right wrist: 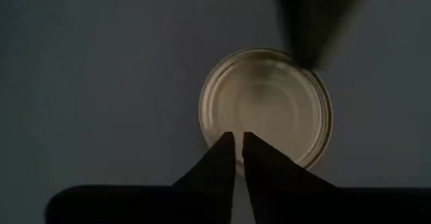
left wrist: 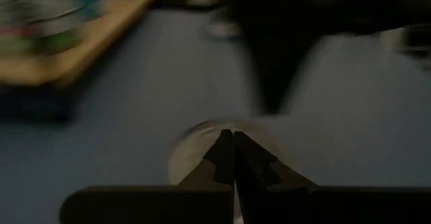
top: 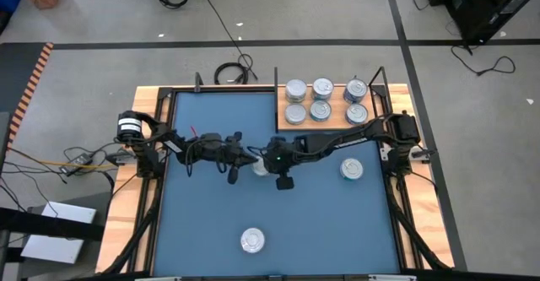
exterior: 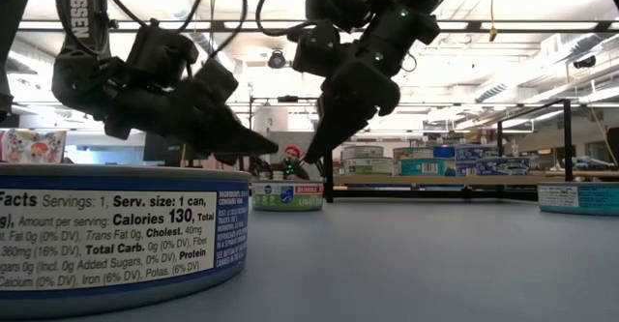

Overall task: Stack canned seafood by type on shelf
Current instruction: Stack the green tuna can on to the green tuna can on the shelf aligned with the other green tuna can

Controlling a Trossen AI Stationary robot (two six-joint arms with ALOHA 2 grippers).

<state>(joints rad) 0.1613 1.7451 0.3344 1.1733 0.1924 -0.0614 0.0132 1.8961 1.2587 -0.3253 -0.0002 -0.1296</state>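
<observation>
A tin (top: 261,168) stands upright on its base in the middle of the blue mat (top: 211,222); it also shows in the low view (exterior: 287,195). My left gripper (top: 247,158) is shut, its tips (exterior: 274,149) just above the tin's left side, over the lid (left wrist: 195,150). My right gripper (top: 272,162) is slightly open, its tips (exterior: 311,159) just above the tin's right side, over the lid (right wrist: 266,109). Neither seems to touch the tin. The wooden shelf (top: 337,119) at the far right holds several tins (top: 321,99) in two rows.
A loose tin (top: 351,170) stands on the mat to the right, under the right arm. Another tin (top: 251,240) stands near the front edge and looms large in the low view (exterior: 116,235). The mat is bare to the left.
</observation>
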